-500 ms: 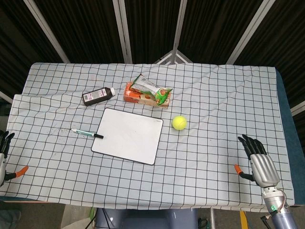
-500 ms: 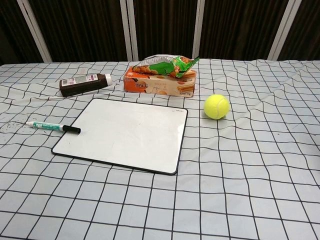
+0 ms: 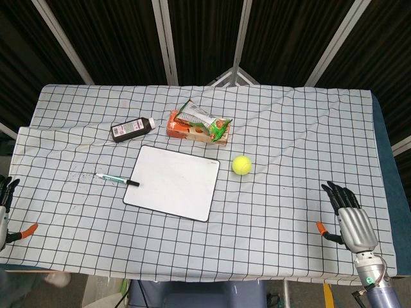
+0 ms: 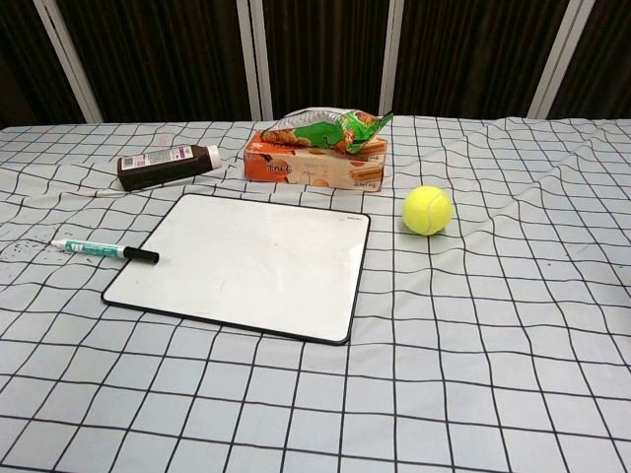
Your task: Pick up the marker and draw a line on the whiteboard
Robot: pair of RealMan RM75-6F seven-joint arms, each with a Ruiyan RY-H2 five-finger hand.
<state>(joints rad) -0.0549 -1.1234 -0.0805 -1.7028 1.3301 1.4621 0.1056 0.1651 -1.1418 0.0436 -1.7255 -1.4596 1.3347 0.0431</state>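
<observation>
At the far left edge of the tabletop [image 3: 289, 128], the left hand [image 3: 5, 208] is only partly seen, fingers apparently apart, nothing held. Next over, the marker [image 3: 117, 179] is laid flat, black cap touching the whiteboard [image 3: 172, 182] edge. For a clean pickup, it's probably best pinched mid-barrel from above. Behind sit a bottle [image 3: 133, 129] and snack box [image 3: 199, 126]. Far right, the right hand [image 3: 347, 217] is spread and empty.

dark bottle [image 3: 133, 129], snack box [image 3: 198, 128] — green packet [image 4: 343, 129] atop, tennis ball [image 3: 241, 165]
</observation>
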